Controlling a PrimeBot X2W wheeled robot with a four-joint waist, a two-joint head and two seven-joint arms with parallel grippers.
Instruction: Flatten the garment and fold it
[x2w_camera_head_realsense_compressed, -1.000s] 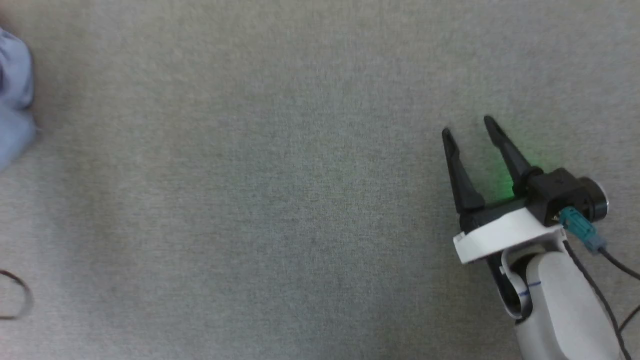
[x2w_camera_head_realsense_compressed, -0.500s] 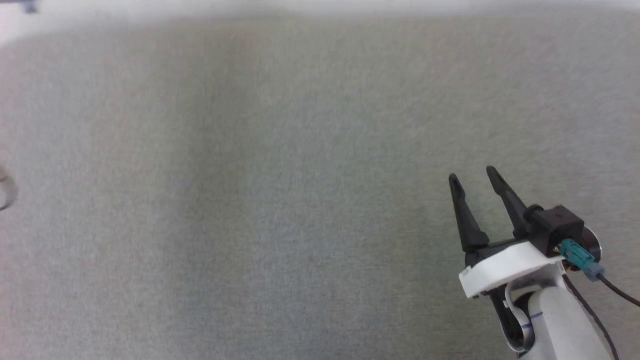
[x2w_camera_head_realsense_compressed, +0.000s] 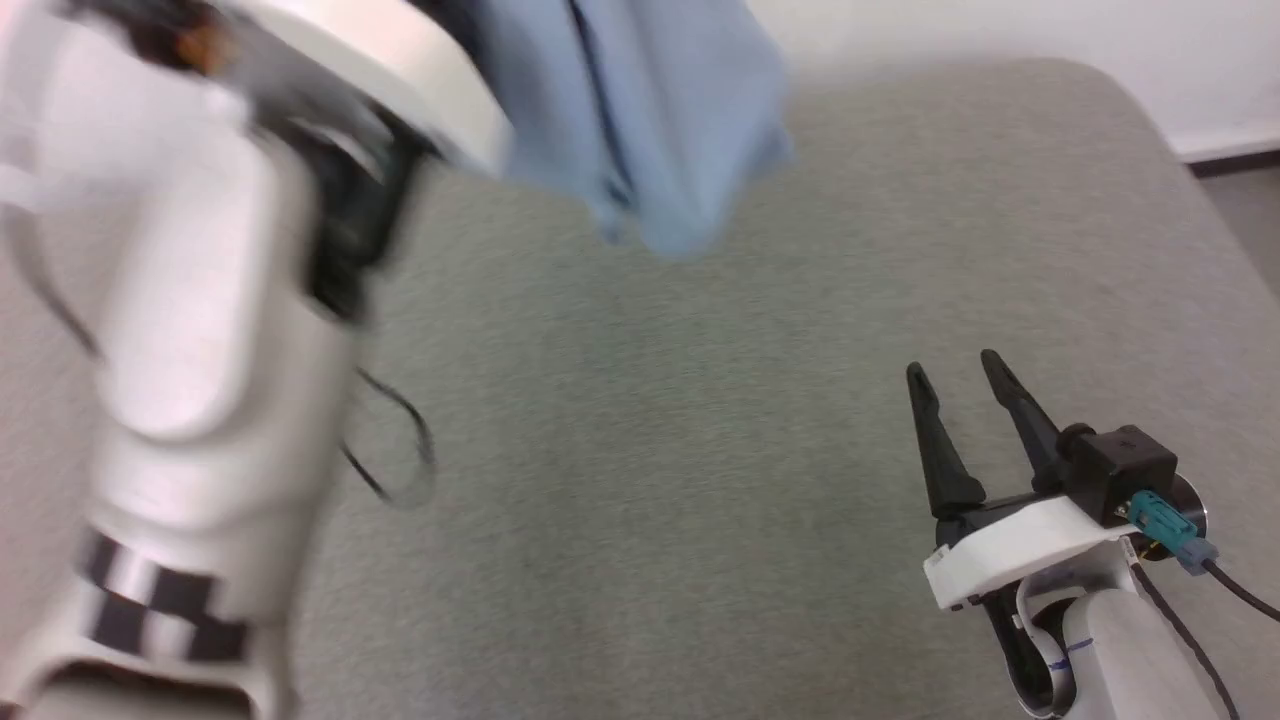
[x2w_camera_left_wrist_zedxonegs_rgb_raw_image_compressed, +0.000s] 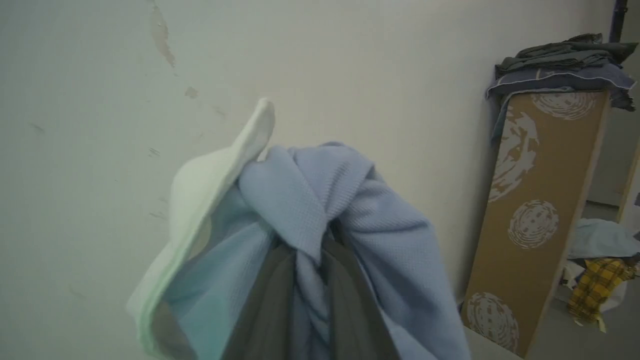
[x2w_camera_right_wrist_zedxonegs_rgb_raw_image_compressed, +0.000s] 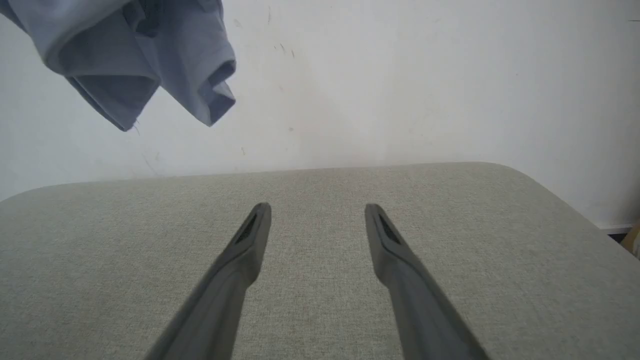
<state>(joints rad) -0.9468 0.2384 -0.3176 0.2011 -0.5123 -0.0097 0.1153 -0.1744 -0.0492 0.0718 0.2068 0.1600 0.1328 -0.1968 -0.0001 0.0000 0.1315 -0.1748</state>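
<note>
The garment (x2w_camera_head_realsense_compressed: 640, 130), a light blue shirt, hangs bunched in the air above the far part of the grey table (x2w_camera_head_realsense_compressed: 650, 450). In the left wrist view my left gripper (x2w_camera_left_wrist_zedxonegs_rgb_raw_image_compressed: 307, 260) is shut on the garment (x2w_camera_left_wrist_zedxonegs_rgb_raw_image_compressed: 350, 210), whose folds wrap the dark fingers; its white collar (x2w_camera_left_wrist_zedxonegs_rgb_raw_image_compressed: 220, 170) sticks out to the left. My pale left arm (x2w_camera_head_realsense_compressed: 200, 300) rises large and blurred at the left. My right gripper (x2w_camera_head_realsense_compressed: 952, 367) hovers open over the table's near right, nothing between its fingers. From the right gripper (x2w_camera_right_wrist_zedxonegs_rgb_raw_image_compressed: 317, 207), the garment (x2w_camera_right_wrist_zedxonegs_rgb_raw_image_compressed: 130, 55) dangles high at the upper left.
A white wall stands behind the table. The table's rounded far right corner (x2w_camera_head_realsense_compressed: 1120, 90) meets a dark floor strip. Beyond the left wrist, a brown board with white round prints (x2w_camera_left_wrist_zedxonegs_rgb_raw_image_compressed: 540, 200) carries stacked dark cloths, and a heap of clothes (x2w_camera_left_wrist_zedxonegs_rgb_raw_image_compressed: 600, 260) lies beside it.
The head camera has tilted up, bringing the table's far edge and wall into view. My left arm, with the garment hanging from it, has come into the picture. The right gripper stays open.
</note>
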